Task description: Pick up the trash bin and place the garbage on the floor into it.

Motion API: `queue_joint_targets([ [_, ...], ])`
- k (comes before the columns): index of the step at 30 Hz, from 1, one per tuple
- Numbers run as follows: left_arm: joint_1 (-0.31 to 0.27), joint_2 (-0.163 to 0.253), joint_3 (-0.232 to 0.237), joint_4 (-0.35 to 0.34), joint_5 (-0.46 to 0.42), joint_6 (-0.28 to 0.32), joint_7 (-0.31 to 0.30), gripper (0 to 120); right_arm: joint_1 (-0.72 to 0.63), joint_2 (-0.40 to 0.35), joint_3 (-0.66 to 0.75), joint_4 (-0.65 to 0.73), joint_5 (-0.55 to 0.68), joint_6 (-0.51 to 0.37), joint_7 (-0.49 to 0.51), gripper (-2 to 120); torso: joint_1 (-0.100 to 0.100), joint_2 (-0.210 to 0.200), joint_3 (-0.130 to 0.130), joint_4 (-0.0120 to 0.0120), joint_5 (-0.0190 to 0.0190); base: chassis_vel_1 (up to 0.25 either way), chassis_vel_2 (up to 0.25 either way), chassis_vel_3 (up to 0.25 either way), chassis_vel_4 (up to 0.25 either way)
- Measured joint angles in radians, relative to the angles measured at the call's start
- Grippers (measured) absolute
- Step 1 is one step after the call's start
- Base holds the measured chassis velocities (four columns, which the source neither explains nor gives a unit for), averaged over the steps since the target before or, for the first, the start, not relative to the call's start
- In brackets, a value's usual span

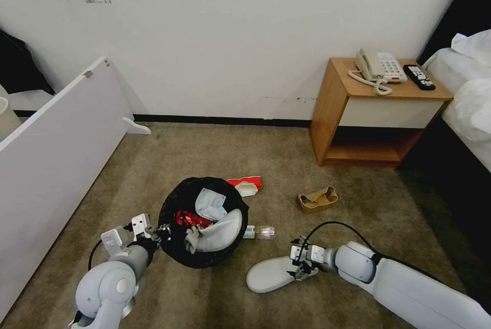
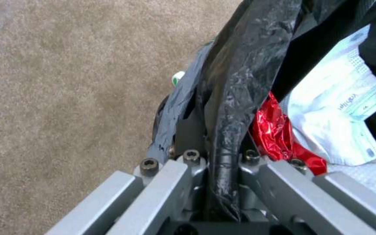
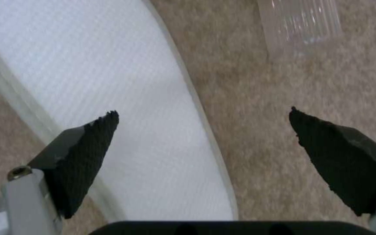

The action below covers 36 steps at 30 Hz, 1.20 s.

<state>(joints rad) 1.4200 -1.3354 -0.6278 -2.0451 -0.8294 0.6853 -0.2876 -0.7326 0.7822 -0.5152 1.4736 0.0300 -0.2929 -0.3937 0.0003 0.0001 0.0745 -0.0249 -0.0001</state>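
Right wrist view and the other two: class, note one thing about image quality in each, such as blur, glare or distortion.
Right wrist view: the white slipper and the clear bottle look soft. Left wrist view: light glints off the black bag and the red foil. Head view: wide-angle bending curves the white panel and the bed edge; the nightstand recess is in shadow.

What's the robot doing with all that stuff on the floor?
It's tidying up litter. Its left gripper is clamped on the rim of the trash bin, which already holds a white slipper, a red wrapper and a white packet. Its right gripper is open, low over a second slipper lying on the carpet. A clear bottle, a red-and-white wrapper and a brown paper bag lie on the carpet too.
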Motion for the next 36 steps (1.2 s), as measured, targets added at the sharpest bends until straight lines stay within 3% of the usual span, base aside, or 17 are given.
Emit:
queue_joint_targets([
  [23,0.008,-0.014,-0.004,0.0,0.017,-0.003,0.007,1,-0.006,-0.023,-0.02,0.06,0.023,-0.014,0.028,100,0.0,0.0,0.0,0.0,0.0002,0.0,0.0,0.0,0.0],
  [36,0.023,-0.031,-0.007,-0.013,0.034,-0.008,0.01,1,-0.111,-0.119,0.054,0.101,-0.022,-0.013,-0.002,100,0.0,0.0,0.0,-0.0001,0.0002,0.0,0.0,0.0,0.0],
])
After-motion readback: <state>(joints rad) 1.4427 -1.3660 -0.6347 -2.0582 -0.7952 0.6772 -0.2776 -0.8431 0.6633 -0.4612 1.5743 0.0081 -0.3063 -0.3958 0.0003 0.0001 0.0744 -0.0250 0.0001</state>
